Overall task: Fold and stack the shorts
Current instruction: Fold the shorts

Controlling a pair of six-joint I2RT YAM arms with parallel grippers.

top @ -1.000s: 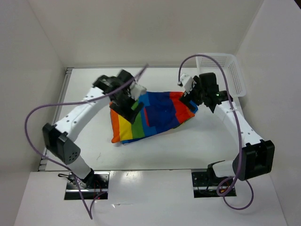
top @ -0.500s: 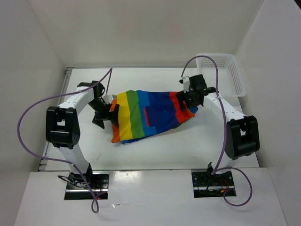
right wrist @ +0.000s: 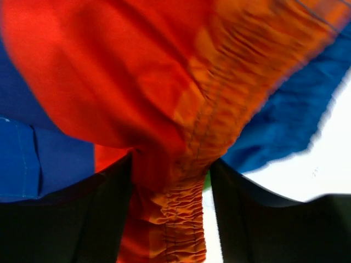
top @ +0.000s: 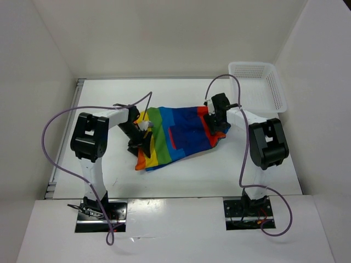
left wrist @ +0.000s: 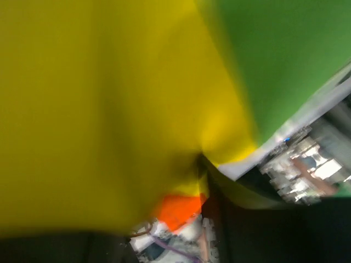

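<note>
The rainbow-striped shorts (top: 178, 134) lie stretched across the middle of the white table (top: 219, 170) in the top view. My left gripper (top: 143, 137) is low at their yellow and orange end. In the left wrist view, blurred yellow and green cloth (left wrist: 109, 98) fills the frame and bunches to a pinch at my gripper (left wrist: 192, 192), which is closing on it. My right gripper (top: 215, 118) is at the red end. In the right wrist view the orange gathered waistband (right wrist: 181, 219) is in my closing right gripper (right wrist: 171, 181), between its two black fingers (right wrist: 66, 219).
A white plastic mesh basket (top: 263, 82) stands at the back right corner, close behind my right arm. White walls close in the table at the back and on both sides. Purple cables loop off both arms.
Both arms have dropped low to the table. My left gripper has pushed the orange and yellow end rightward and nearer, so the shorts span less width. My right gripper has shifted slightly left.
</note>
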